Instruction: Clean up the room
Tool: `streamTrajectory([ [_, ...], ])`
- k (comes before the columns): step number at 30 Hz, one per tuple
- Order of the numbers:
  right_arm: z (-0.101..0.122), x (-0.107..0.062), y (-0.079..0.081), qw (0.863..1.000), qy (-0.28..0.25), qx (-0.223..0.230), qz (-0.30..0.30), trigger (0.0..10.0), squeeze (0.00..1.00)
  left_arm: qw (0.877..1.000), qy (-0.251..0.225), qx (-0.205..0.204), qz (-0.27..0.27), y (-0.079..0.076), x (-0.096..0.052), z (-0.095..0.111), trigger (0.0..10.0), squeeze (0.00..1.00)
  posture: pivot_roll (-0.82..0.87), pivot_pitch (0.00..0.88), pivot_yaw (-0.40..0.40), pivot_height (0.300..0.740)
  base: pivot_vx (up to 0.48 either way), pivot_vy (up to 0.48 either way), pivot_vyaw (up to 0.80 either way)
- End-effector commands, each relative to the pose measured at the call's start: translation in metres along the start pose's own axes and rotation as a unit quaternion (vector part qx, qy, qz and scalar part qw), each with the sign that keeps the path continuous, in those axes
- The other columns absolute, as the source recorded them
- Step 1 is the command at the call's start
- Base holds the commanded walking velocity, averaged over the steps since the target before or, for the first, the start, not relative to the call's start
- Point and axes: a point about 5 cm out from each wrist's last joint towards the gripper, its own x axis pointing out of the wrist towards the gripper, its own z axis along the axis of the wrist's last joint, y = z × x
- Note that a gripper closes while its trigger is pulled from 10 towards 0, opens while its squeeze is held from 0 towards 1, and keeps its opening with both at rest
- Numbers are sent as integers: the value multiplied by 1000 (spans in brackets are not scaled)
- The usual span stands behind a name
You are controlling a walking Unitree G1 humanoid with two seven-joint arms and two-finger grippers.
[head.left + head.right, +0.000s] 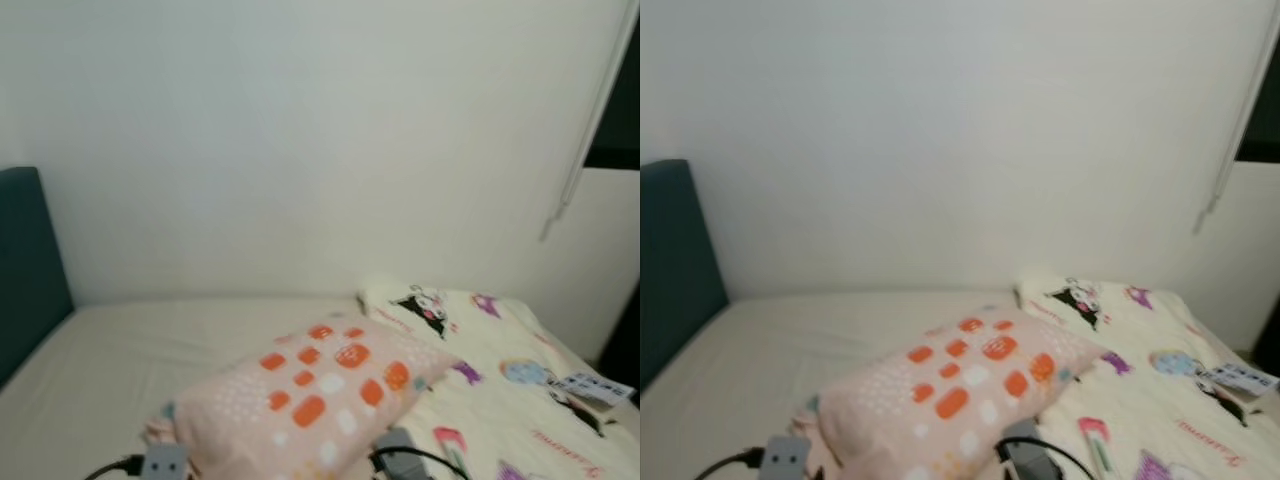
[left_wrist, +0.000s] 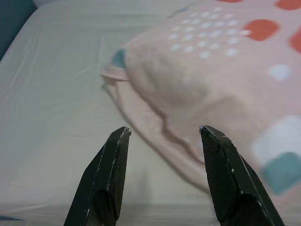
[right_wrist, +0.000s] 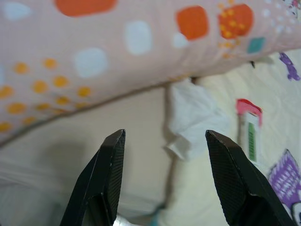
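A pink pillow (image 1: pixel 315 392) with orange and white squares lies on the bed, near its front edge. My left gripper (image 2: pixel 164 133) is open, just short of the pillow's left corner (image 2: pixel 141 75), nothing between its fingers. My right gripper (image 3: pixel 164 136) is open too, below the pillow's right side (image 3: pixel 117 56), facing a crumpled white tissue (image 3: pixel 193 117) on the bedding. Both wrists peek in at the bottom of the head view, left (image 1: pixel 165 462) and right (image 1: pixel 400 462).
A cream sheet (image 1: pixel 130 360) covers the bed's left half. A white cartoon-print blanket (image 1: pixel 500 400) covers the right half, with a small printed packet (image 1: pixel 592 388) on it. A teal headboard (image 1: pixel 28 270) stands at the left, a bare wall behind.
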Motion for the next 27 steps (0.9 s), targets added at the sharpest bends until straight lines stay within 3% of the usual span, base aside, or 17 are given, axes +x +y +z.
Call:
streamTrajectory([
  [1,-4,-1,-6,1000,8,-2,-8,10000,0,1000,9,-1,-4,-3,-2,-3,10000,0,-29,9,-65,740,0,-435,0],
  [16,-5,-2,-9,1000,11,0,-14,10000,0,1000,6,5,-8,-4,-1,-2,10000,0,-35,12,-62,740,0,-411,0],
  [27,-5,-2,-10,1000,9,1,-16,10000,0,999,31,12,-42,-11,-2,-7,10000,0,-38,16,-58,740,0,85,0],
])
